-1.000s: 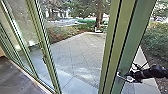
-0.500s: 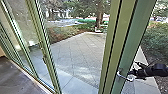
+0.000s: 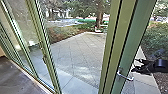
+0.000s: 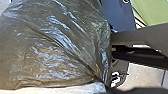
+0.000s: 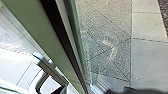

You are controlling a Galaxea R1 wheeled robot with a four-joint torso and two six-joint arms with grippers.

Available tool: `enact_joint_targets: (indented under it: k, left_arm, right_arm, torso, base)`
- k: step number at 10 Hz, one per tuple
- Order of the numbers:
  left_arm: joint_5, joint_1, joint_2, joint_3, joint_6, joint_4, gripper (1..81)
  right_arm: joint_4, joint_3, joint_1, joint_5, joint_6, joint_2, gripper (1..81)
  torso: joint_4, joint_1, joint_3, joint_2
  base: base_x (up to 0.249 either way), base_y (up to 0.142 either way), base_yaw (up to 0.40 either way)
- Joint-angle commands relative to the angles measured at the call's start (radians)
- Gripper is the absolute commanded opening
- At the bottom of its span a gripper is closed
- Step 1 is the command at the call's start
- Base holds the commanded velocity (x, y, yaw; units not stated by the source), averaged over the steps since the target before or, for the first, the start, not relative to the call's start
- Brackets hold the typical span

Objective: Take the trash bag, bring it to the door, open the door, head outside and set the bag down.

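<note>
Left wrist view: trash bag [image 4: 62, 47], brownish plastic, glossy, creased.

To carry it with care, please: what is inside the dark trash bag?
Brownish patches show in the shiny film of the trash bag, perhaps contents, perhaps only reflected light. The wrinkled film covers the inside, so nothing in it can be named.

Words: none I can read | Numbers: none I can read | Signs: none I can read | Labels and brands: none I can read
</note>
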Motion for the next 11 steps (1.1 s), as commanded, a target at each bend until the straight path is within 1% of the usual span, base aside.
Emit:
enact_joint_targets:
  k: [1, 3, 4, 5, 6, 7, 9, 11]
  left_arm:
    - [0.074, -0.021, -0.002, 0.006, 0.009, -0.004, 1.0]
    - [0.074, -0.021, -0.002, 0.005, 0.007, -0.007, 1.0]
    - [0.074, -0.021, -0.002, 0.005, 0.006, -0.007, 1.0]
    - [0.076, -0.021, -0.004, 0.005, 0.006, -0.007, 1.0]
    - [0.078, -0.021, -0.006, 0.005, 0.004, -0.008, 1.0]
    - [0.078, -0.021, -0.006, 0.005, 0.003, -0.008, 1.0]
    - [0.079, -0.021, -0.006, 0.005, 0.0, -0.008, 1.0]
    - [0.079, -0.023, -0.003, 0.005, -0.002, -0.008, 1.0]
  right_arm:
    - [-0.237, -0.064, 0.152, -0.069, -0.021, 0.006, 81.1]
    - [-0.245, -0.12, 0.143, -0.06, -0.03, 0.015, 81.1]
    - [-0.247, -0.171, 0.132, -0.054, -0.033, 0.026, 81.1]
    - [-0.265, -0.199, 0.126, -0.052, -0.033, 0.032, 81.1]
    - [-0.303, -0.218, 0.124, -0.051, -0.035, 0.033, 81.1]
    - [-0.311, -0.247, 0.124, -0.042, -0.044, 0.036, 81.1]
    - [-0.302, -0.331, 0.12, 0.024, -0.078, 0.046, 81.1]
    - [-0.279, -0.327, 0.123, 0.032, -0.087, 0.049, 81.1]
  torso:
    - [0.0, 0.0, 0.0, 0.0]
    - [0.0, 0.0, 0.0, 0.0]
    - [0.0, 0.0, 0.0, 0.0]
    - [0.0, 0.0, 0.0, 0.0]
    - [0.0, 0.0, 0.0, 0.0]
    - [0.0, 0.0, 0.0, 0.0]
    - [0.0, 0.0, 0.0, 0.0]
    - [0.0, 0.0, 0.0, 0.0]
  base:
    - [0.0, 0.0, 0.0]
    - [0.0, 0.0, 0.0]
    - [0.0, 0.0, 0.0]
    - [0.0, 0.0, 0.0]
    - [0.0, 0.0, 0.0]
    - [0.0, 0.0, 0.0]
    - [0.0, 0.0, 0.0]
    - [0.0, 0.0, 0.0]
